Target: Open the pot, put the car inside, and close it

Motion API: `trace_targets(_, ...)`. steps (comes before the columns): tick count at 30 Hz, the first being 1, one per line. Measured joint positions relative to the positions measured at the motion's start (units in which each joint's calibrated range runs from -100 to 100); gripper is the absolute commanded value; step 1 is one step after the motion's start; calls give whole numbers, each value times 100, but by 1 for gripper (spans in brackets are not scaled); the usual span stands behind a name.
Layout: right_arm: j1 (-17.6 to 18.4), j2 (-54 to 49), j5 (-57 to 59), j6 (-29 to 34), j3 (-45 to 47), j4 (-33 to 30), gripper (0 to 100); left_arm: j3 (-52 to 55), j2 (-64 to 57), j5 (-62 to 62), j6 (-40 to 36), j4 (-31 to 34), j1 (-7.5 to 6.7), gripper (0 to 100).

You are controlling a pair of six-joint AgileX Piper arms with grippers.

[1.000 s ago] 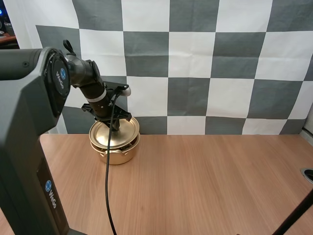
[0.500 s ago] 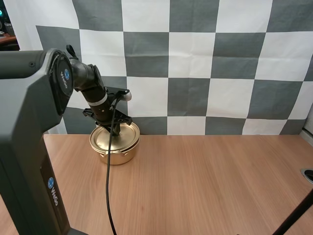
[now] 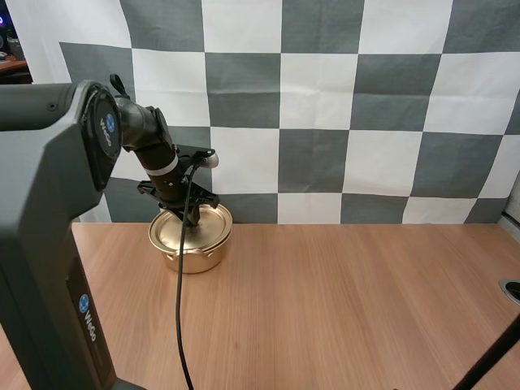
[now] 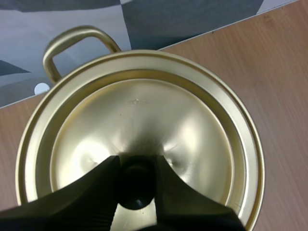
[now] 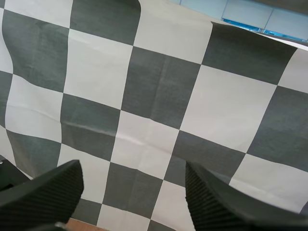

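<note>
A gold pot (image 3: pixel 192 253) stands at the back left of the wooden table, with its gold lid (image 3: pixel 188 228) seated flat on the rim. My left gripper (image 3: pixel 193 216) reaches down onto the lid's centre. In the left wrist view the lid (image 4: pixel 144 110) has a black knob (image 4: pixel 136 187), and my left gripper (image 4: pixel 137 164) is shut on it, one finger on each side. A loop handle (image 4: pixel 72 41) of the pot sticks out past the lid. The lid hides the pot's inside. My right gripper (image 5: pixel 132 185) stands open in the air, nothing between its fingers.
My left arm's large grey base (image 3: pixel 45 244) takes up the left side. A dark round fitting (image 3: pixel 512 290) sits at the table's right edge, and a black rod (image 3: pixel 487 357) crosses the front right corner. Bare tabletop (image 3: pixel 341 301) stretches right of the pot.
A second ago the lid hung slightly raised and tilted over the pot in my left gripper. It then came down onto the rim and has stayed there since.
</note>
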Motion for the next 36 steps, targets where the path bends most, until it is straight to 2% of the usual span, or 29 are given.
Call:
trace_targets(2, 0, 0, 0, 0, 0, 0, 100, 0, 0, 0, -124, 14, 0, 12)
trace_targets(8, 0, 0, 0, 0, 0, 0, 100, 0, 0, 21, -179, 124, 0, 52)
trace_targets(14, 0, 0, 0, 0, 0, 0, 100, 0, 0, 123, 147, 134, 0, 93)
trace_targets(16, 0, 0, 0, 0, 0, 0, 100, 0, 0, 123, 210, 134, 0, 100)
trace_targets(26, 0, 0, 0, 0, 0, 0, 100, 0, 0, 70, 257, 134, 0, 100)
trace_targets(30, 0, 0, 0, 0, 0, 0, 100, -14, 0, -64, -33, 134, 0, 100)
trace_targets(36, 0, 0, 0, 0, 0, -51, 100, -74, -71, 74, 191, 134, 0, 100)
